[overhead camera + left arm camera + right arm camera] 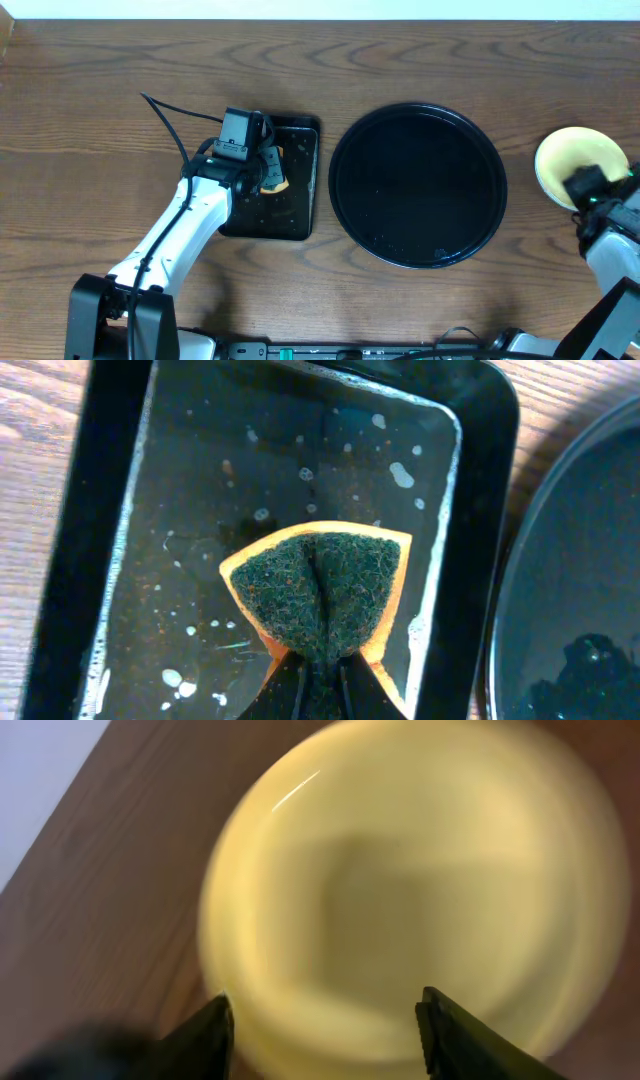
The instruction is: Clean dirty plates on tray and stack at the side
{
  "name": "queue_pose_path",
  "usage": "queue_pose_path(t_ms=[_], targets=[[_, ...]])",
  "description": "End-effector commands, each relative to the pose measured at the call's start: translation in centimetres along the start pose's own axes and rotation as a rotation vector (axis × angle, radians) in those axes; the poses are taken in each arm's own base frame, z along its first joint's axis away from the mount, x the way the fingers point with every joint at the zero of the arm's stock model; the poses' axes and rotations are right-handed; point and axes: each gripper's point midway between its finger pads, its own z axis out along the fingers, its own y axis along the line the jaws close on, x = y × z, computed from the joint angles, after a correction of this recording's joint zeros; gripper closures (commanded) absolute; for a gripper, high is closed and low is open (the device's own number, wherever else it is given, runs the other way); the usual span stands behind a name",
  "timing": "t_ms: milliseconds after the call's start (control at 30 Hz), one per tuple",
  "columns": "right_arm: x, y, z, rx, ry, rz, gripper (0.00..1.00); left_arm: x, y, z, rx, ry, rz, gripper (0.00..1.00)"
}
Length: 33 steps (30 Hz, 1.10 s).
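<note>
The large round black tray [418, 186] sits mid-table with no plates on it; its edge shows in the left wrist view [590, 580]. A pale yellow plate [572, 156] lies on the wood at the far right and fills the right wrist view [420, 890], blurred. I cannot tell if other plates lie under it; the mint-blue plates are not visible. My right gripper [325, 1020] is open just above the yellow plate. My left gripper [322, 680] is shut on an orange sponge with a dark green scrub face [320, 595], held over the small rectangular black tray [120, 540].
The small rectangular black tray [300, 215] lies left of the round tray, wet with droplets. Bare brown wood tabletop [100, 110] surrounds both. A black cable [165, 115] runs along the left arm. The table's far edge [320, 22] meets a white wall.
</note>
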Motion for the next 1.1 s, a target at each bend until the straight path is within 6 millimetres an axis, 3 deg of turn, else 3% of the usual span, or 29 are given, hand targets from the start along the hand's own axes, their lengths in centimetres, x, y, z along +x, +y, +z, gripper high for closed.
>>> queue_pose_path(t_ms=[0, 133, 233, 333, 400, 500, 700, 800, 900, 1067], targets=[[2.9, 4.6, -0.2, -0.16, 0.094, -0.181, 0.42, -0.1, 1.8, 0.2, -0.089, -0.018, 0.01, 0.91], [6.3, 7.2, -0.3, -0.204, 0.173, -0.322, 0.4, -0.5, 2.7, 0.1, -0.146, -0.042, 0.015, 0.91], [7.7, 8.1, -0.4, -0.215, 0.203, -0.356, 0.4, -0.4, 2.8, 0.1, -0.149, -0.036, 0.014, 0.91], [8.5, 9.1, -0.9, -0.236, 0.218, -0.391, 0.38, -0.5, 2.7, 0.1, -0.146, -0.04, 0.024, 0.62], [9.2, 9.8, -1.6, -0.253, 0.232, -0.441, 0.37, -0.7, 2.5, 0.1, -0.135, -0.043, 0.101, 0.5], [9.9, 10.6, -2.9, -0.255, 0.259, -0.495, 0.32, -1.1, 2.2, 0.0, -0.128, -0.051, 0.179, 0.43], [10.9, 11.2, -5.9, -0.167, 0.359, -0.656, 0.24, -1.0, 1.9, -1.3, -0.119, -0.031, 0.181, 0.41], [11.9, 10.8, -7.6, -0.115, 0.45, -0.738, 0.16, 0.2, 2.4, -2.3, -0.137, 0.021, 0.179, 0.37], [12.9, 10.0, -9.1, -0.069, 0.538, -0.777, 0.01, 2.5, 3.3, -3.5, -0.169, 0.105, 0.144, 0.32], [14.5, 8.3, -10.3, -0.026, 0.629, -0.78, 0.01, 6.6, 5.0, -5.9, -0.234, 0.251, 0.068, 0.33]])
